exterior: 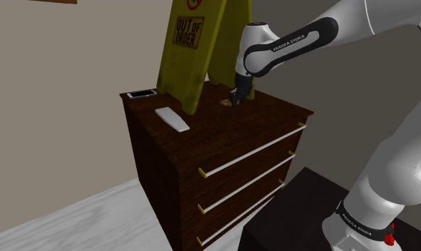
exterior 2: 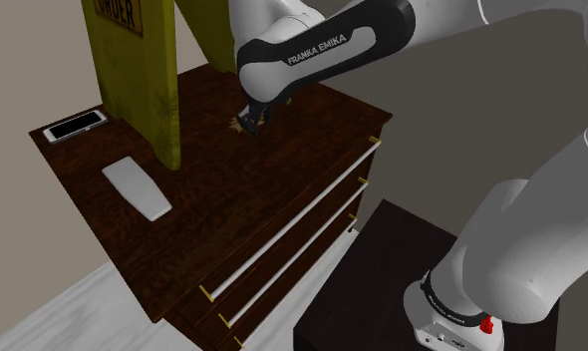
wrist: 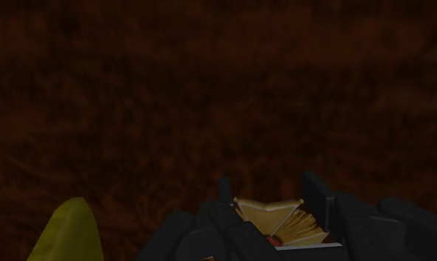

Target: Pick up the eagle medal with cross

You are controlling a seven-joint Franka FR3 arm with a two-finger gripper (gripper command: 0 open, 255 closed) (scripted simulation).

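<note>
- The dark box stand (exterior: 296, 212) sat lowest at the shoulder view's right, with the white arm (exterior: 291, 44) rising from it and bending over the dresser (exterior: 223, 139)
- The dresser was dark brown wood with three drawers, each with a long pale bar handle, and stood on a pale floor (exterior: 73, 222)
- The end effector (exterior: 237, 98) hung low over the dresser top, near its back edge, and pointed down
- In the wrist view its two black fingers (wrist: 226, 194) were closed narrowly on the gold eagle medal (wrist: 282, 222), which sat clasped between them
- I could not tell whether the medal touched the wood or sat just above it
- A yellow "OUT OF ORDER" sign (exterior: 191, 60) stood upright on the dresser top just beside the end effector, toward the shoulder view's left
- A flat white slab (exterior: 172, 119) lay in front of the sign, near the dresser's left edge
- A phone (exterior: 141, 93) lay flat at the far left corner, behind the slab
- A plain beige wall (exterior: 66, 64) stood behind the dresser
</note>
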